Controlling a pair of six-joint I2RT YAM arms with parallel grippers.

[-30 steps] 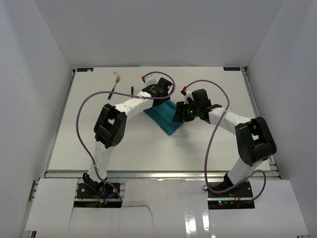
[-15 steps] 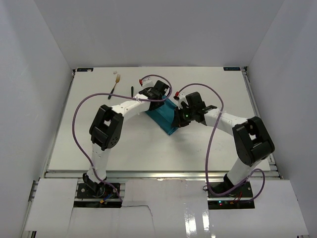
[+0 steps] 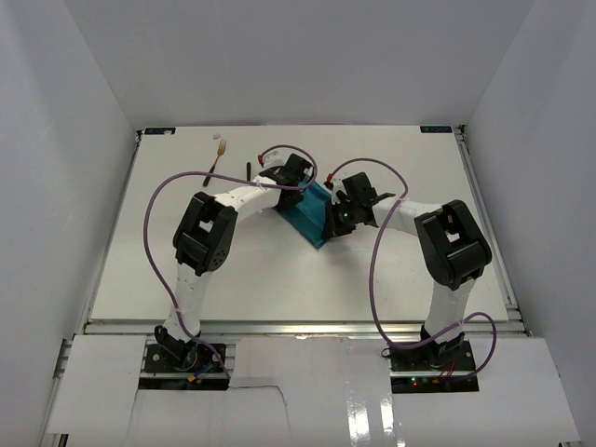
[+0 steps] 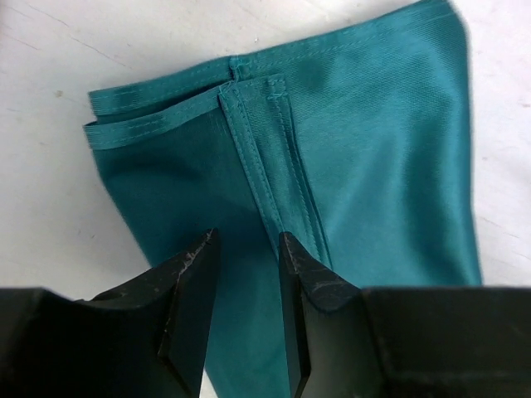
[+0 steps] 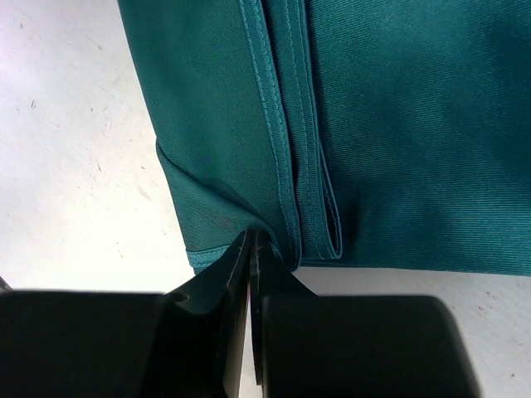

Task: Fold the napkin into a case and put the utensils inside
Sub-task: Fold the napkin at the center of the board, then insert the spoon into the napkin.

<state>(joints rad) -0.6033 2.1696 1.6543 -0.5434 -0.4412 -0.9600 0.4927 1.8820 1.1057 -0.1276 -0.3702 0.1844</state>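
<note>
The teal napkin lies folded at the table's middle, between the two arms. My left gripper is at its far end; in the left wrist view its jaws stand apart over the napkin with nothing pinched between them, beside a stitched hem. My right gripper is at the napkin's right edge, and its jaws are shut on a corner of the napkin next to the doubled hems. The fork and the knife's dark handle lie on the table at the back left, apart from the napkin.
White walls close in the white table on three sides. Purple cables loop from both arms above the surface. A small white bit lies beyond the fork's head.
My right gripper has closed onto the napkin; the left one's jaws are still apart. Both arms have shifted a little toward the back left, and the napkin now looks narrower, with its right edge drawn in.
</note>
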